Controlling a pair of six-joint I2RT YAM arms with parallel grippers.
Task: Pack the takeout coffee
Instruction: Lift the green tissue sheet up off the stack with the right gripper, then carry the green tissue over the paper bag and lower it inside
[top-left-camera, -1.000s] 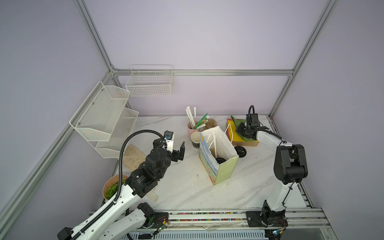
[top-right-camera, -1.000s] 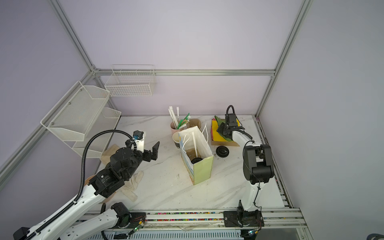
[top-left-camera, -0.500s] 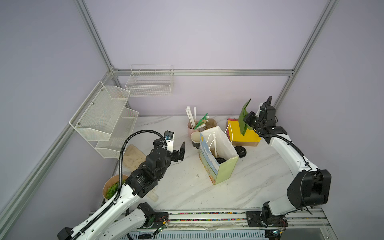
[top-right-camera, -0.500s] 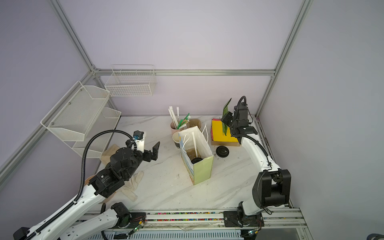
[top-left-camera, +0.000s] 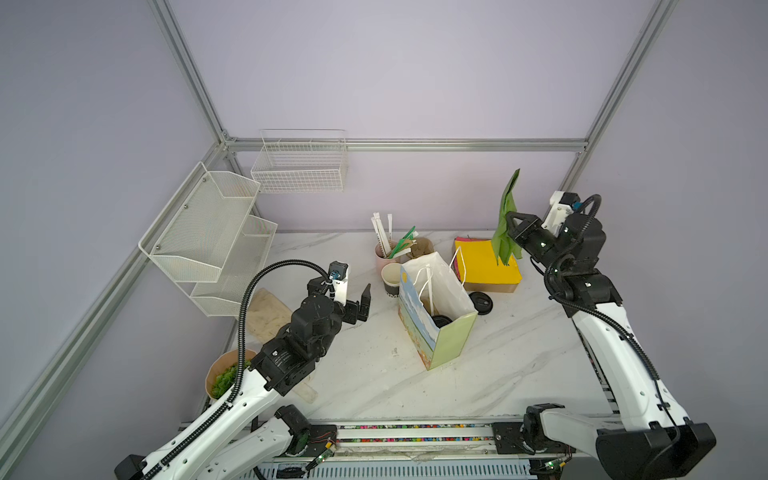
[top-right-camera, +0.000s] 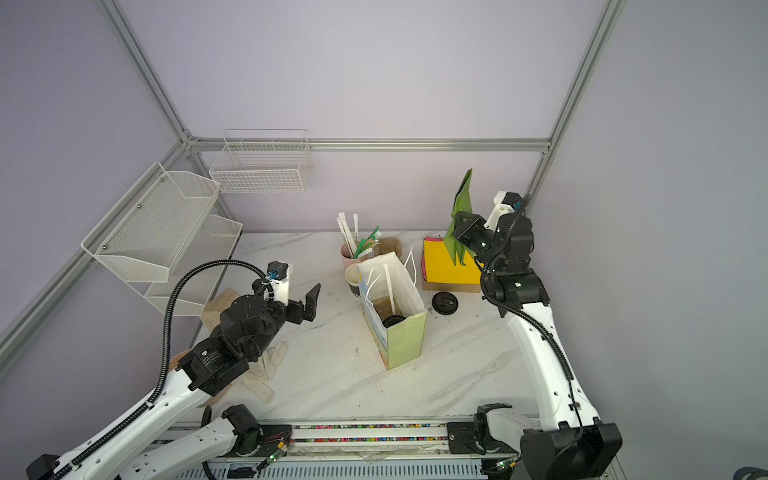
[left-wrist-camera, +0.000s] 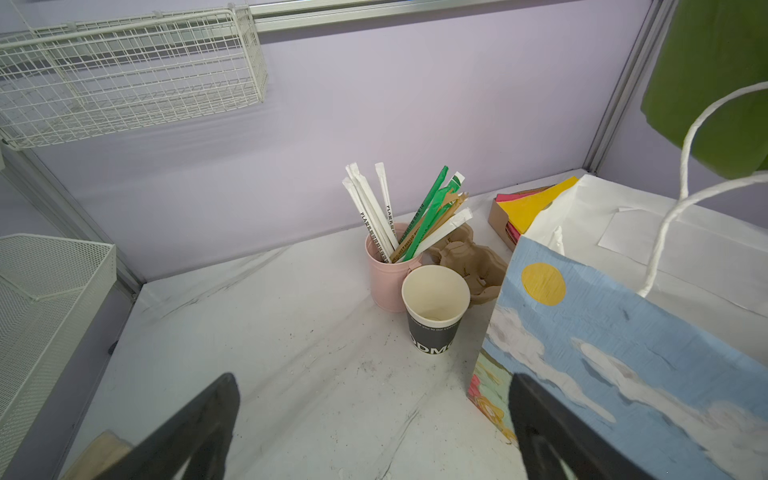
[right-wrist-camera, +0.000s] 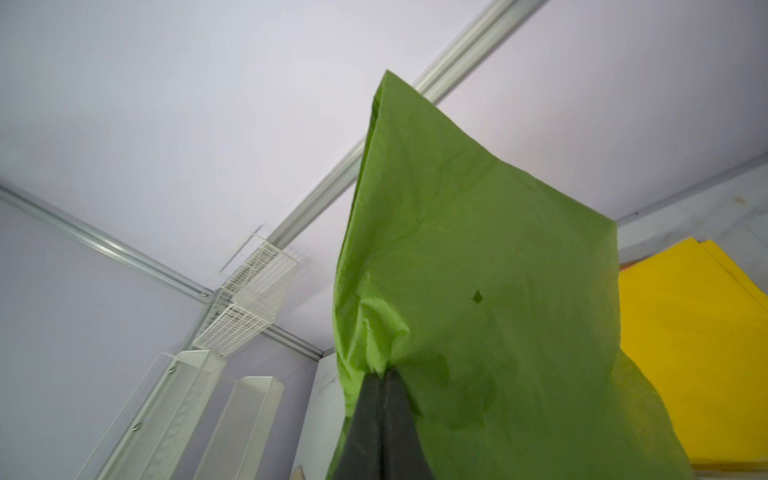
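In both top views, the takeout coffee (top-left-camera: 441, 321) sits lidded down inside the paper bag (top-left-camera: 453, 343). Left wrist: left gripper (left-wrist-camera: 370, 411) spread wide, holding nothing; pink cup (left-wrist-camera: 388, 282) stuffed with straws (left-wrist-camera: 392, 239), lidless cup (left-wrist-camera: 434, 316) empty. Right wrist: right gripper (right-wrist-camera: 382, 376) pinching green tissue paper (right-wrist-camera: 478, 257).

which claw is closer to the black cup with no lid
Left. The left claw hangs open close by the lidless cup; the right claw is raised beyond the bag, pinching green paper.
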